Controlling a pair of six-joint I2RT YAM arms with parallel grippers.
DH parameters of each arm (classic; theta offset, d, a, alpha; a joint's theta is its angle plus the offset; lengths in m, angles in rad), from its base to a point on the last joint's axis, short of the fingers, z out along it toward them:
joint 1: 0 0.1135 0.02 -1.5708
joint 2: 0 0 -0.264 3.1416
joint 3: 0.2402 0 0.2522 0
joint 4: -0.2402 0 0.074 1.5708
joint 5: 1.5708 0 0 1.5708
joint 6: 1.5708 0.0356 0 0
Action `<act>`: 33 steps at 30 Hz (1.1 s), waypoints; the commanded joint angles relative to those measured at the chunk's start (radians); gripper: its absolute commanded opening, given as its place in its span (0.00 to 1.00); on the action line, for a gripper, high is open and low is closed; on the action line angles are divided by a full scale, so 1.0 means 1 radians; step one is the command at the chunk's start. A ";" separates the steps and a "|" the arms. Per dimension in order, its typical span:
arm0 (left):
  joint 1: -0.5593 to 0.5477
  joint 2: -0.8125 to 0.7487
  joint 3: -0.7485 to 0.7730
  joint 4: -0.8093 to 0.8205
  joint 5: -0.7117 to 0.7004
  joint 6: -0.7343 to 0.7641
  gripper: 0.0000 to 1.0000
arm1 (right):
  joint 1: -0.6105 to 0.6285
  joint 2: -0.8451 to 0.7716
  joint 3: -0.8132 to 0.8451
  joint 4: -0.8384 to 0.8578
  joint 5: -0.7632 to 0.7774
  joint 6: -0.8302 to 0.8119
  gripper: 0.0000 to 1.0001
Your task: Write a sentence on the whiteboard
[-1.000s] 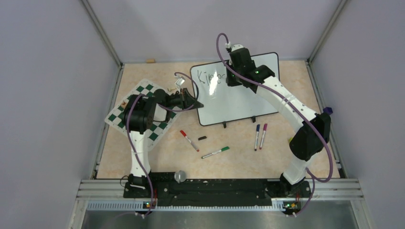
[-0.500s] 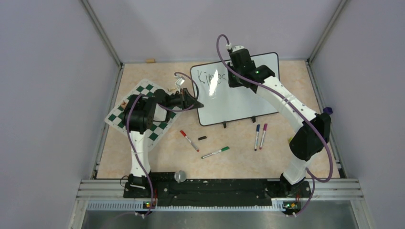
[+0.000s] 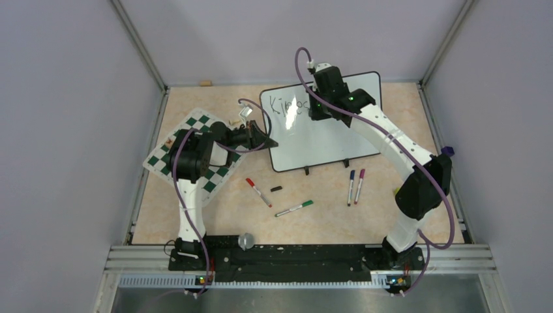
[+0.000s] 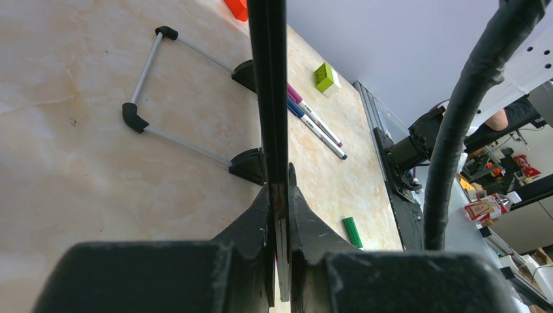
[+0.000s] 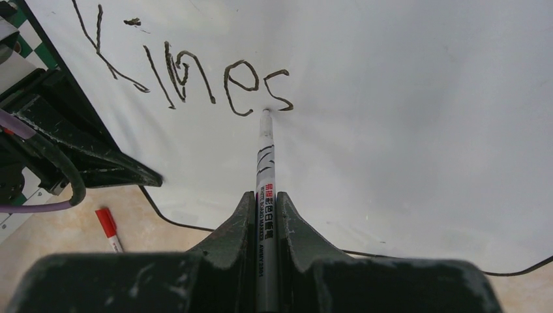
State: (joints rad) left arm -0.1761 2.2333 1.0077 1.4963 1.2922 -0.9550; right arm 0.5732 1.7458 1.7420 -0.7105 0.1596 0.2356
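While our right gripper [image 5: 265, 201] keeps its jaws closed tight on a marker [image 5: 264, 156], the tip just ahead of them touches the whiteboard [image 5: 404, 117] at the end of the sentence [image 5: 189, 75], which seems to read "Kines". Our left gripper [image 4: 279, 195] pinches the board's thin black edge between nearly closed jaws, the edge running straight ahead of them.
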 commanded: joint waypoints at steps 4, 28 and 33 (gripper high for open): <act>-0.022 -0.041 -0.003 0.123 0.038 0.068 0.00 | -0.045 -0.073 -0.034 0.093 -0.088 0.022 0.00; -0.022 -0.031 0.019 0.124 0.050 0.062 0.00 | -0.097 -0.075 -0.029 0.146 -0.061 0.032 0.00; -0.022 -0.028 0.029 0.123 0.057 0.059 0.00 | -0.096 -0.066 -0.016 0.135 -0.032 0.031 0.00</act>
State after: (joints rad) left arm -0.1791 2.2337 1.0119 1.4956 1.2930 -0.9550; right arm 0.4812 1.6779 1.6707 -0.5816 0.0879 0.2649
